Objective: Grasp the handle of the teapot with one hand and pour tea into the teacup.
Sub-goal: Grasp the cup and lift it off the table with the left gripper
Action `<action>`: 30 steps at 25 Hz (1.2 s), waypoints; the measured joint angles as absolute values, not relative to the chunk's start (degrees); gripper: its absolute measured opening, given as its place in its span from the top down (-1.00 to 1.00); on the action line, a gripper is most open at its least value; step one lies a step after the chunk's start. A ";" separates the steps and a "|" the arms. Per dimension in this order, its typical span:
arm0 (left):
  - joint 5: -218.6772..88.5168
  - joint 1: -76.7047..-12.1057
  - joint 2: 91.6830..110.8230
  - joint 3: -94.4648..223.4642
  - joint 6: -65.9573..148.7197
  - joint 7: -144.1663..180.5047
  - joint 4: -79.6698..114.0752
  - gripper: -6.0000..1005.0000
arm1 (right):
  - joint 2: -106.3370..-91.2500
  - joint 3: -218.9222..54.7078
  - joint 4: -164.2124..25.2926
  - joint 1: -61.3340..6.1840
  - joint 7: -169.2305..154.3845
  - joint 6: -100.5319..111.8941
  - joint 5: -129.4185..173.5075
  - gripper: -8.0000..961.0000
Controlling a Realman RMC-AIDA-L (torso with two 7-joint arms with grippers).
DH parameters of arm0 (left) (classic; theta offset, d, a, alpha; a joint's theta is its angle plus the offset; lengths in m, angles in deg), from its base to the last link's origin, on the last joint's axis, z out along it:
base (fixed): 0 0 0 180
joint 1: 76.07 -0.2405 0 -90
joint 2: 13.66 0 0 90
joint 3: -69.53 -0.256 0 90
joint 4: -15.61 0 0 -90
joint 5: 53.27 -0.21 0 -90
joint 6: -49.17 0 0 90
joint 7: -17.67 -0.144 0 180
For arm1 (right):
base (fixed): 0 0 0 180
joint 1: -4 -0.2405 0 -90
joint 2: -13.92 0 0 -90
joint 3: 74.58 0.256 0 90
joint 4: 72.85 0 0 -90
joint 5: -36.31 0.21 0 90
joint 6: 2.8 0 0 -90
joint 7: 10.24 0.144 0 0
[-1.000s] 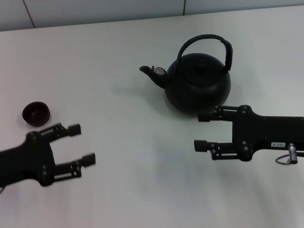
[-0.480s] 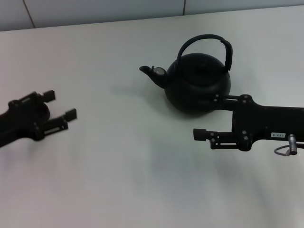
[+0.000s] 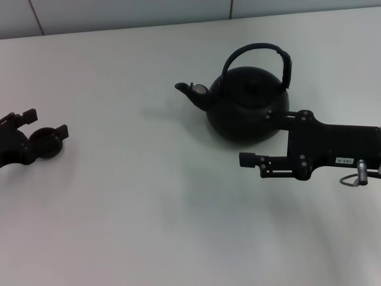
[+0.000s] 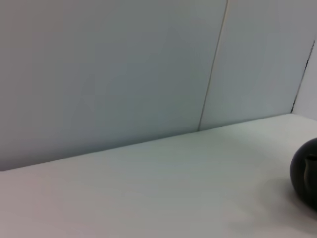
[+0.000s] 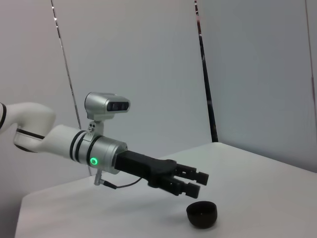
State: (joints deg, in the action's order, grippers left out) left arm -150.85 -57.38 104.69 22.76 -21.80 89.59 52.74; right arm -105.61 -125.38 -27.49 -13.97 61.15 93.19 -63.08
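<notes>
The teapot (image 3: pixel 248 104) stands on the table (image 3: pixel 149 208) upper right of centre in my head view, its spout (image 3: pixel 189 90) pointing left and the handle (image 3: pixel 262 56) arching over its top. My right gripper (image 3: pixel 253 137) sits just below it. The teacup (image 3: pixel 46 143) lies at far left, below my left gripper's (image 3: pixel 43 124) spread fingers.

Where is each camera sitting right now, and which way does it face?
Head view: on the robot's head, looking down at the table; shows the teapot, the teacup, the left end effector open above the teacup, and the right end effector open beside the teapot.
Left wrist view: looks low across the table toward the wall; no own body visible.
Right wrist view: faces the left arm.
Shared: head and right wrist views both show the left end effector and teacup.
</notes>
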 joint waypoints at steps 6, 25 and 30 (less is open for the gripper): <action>-151.34 -58.52 104.56 22.58 -21.58 89.65 53.12 -0.71 | -105.61 -125.37 -27.51 -14.15 61.13 92.99 -63.08 -0.56; -151.55 -59.07 104.62 20.49 -17.32 89.40 52.59 -0.71 | -105.58 -125.38 -27.50 -14.28 61.13 93.00 -63.09 -0.56; -151.55 -58.85 104.64 20.15 -16.02 89.12 52.18 -0.72 | -105.61 -125.38 -27.50 -14.28 61.13 93.00 -63.09 -0.56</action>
State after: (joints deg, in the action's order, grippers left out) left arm -151.55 -58.85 104.64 20.15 -16.02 89.12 52.18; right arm -105.61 -125.38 -27.50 -14.28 61.13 93.00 -63.09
